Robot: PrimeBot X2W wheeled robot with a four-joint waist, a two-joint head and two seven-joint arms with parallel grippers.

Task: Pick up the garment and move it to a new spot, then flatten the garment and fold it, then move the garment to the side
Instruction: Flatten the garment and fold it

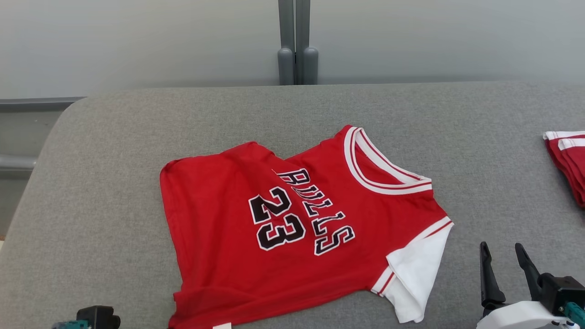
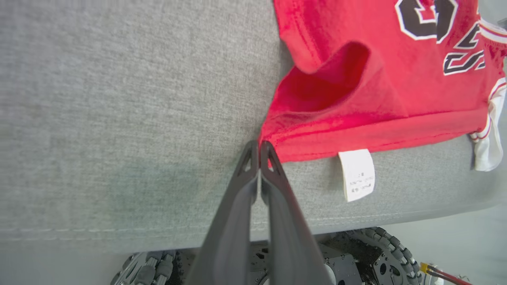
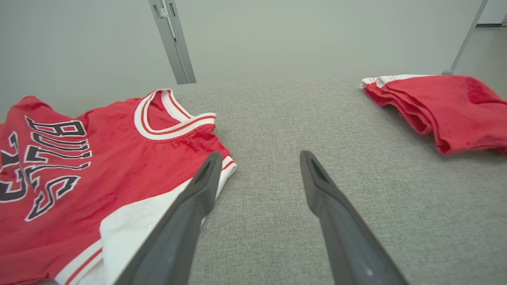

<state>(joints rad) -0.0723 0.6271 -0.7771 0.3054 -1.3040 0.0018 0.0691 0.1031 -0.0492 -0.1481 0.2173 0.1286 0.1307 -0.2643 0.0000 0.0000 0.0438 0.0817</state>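
Observation:
The garment (image 1: 228, 205) is a red jersey with white trim and black "BULLS 23" lettering. It lies mostly flat on the grey padded table (image 1: 114, 151), its neckline towards the back right and a white sleeve at the front right. In the left wrist view my left gripper (image 2: 259, 144) is shut, tips pinching the corner of the garment's (image 2: 376, 111) hem near the table's front edge. The cloth beside it bulges into a loose pocket. My right gripper (image 1: 502, 249) stands open just right of the white sleeve, empty. In the right wrist view the right gripper (image 3: 259, 158) hovers beside the garment (image 3: 119, 158).
A stack of folded red garments (image 1: 569, 160) lies at the table's right edge, also in the right wrist view (image 3: 443, 107). A white care label (image 2: 356, 174) hangs from the hem. A grey post (image 1: 297, 45) rises behind the table. My base wheels (image 2: 380, 245) show below the front edge.

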